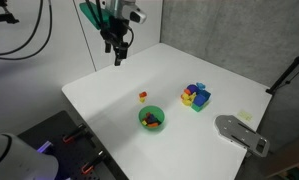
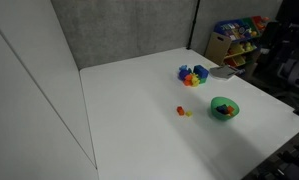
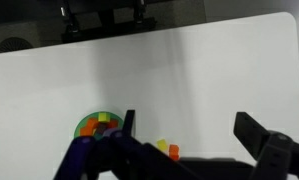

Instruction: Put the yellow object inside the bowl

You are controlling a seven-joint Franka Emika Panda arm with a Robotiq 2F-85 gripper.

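The yellow object [image 1: 142, 95] is a tiny block lying on the white table, touching a tiny red piece. It also shows in an exterior view [image 2: 187, 113] and in the wrist view [image 3: 162, 146]. The green bowl [image 1: 151, 119] stands close by, with small coloured pieces inside; it also shows in an exterior view [image 2: 224, 108] and in the wrist view [image 3: 93, 124]. My gripper [image 1: 117, 56] hangs open and empty high above the far part of the table, well away from both. In the wrist view its fingers [image 3: 189, 128] are spread wide.
A multicoloured block cluster [image 1: 196, 96] sits on the table beyond the bowl, and it also shows in an exterior view [image 2: 193, 75]. A grey flat device [image 1: 239, 133] lies at the table's edge. Shelves with coloured items [image 2: 237, 40] stand behind the table.
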